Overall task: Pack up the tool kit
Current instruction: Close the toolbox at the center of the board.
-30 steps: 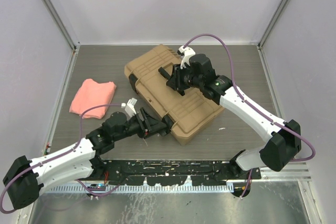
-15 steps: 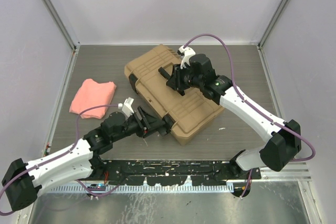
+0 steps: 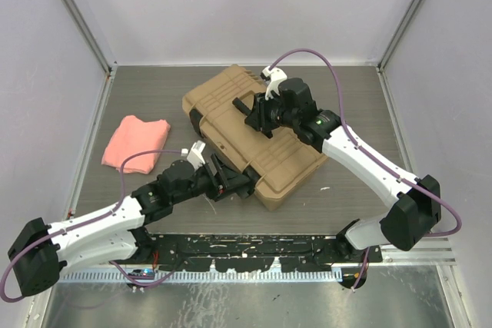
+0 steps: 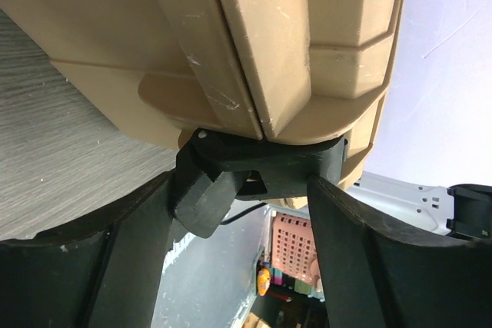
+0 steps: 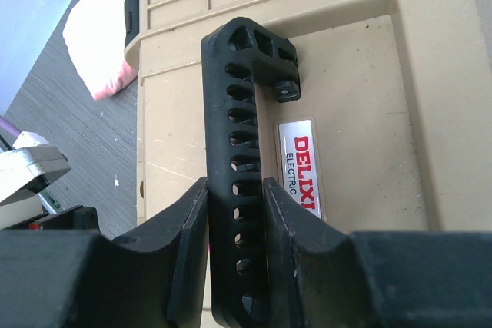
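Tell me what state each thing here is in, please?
Tan case: shut, lying flat.
Right gripper: jaws shut on the black handle.
Left gripper: jaws apart, astride the front latch.
Front latch: fastened or not, unclear.
Pink cloth: folded, untouched.

The grey counter (image 3: 346,97) is carrying 2 things: the tan case (image 3: 223,109) lying just ahead of the left hand (image 3: 244,182), the pink cloth (image 3: 137,140) lying well to that hand's left.
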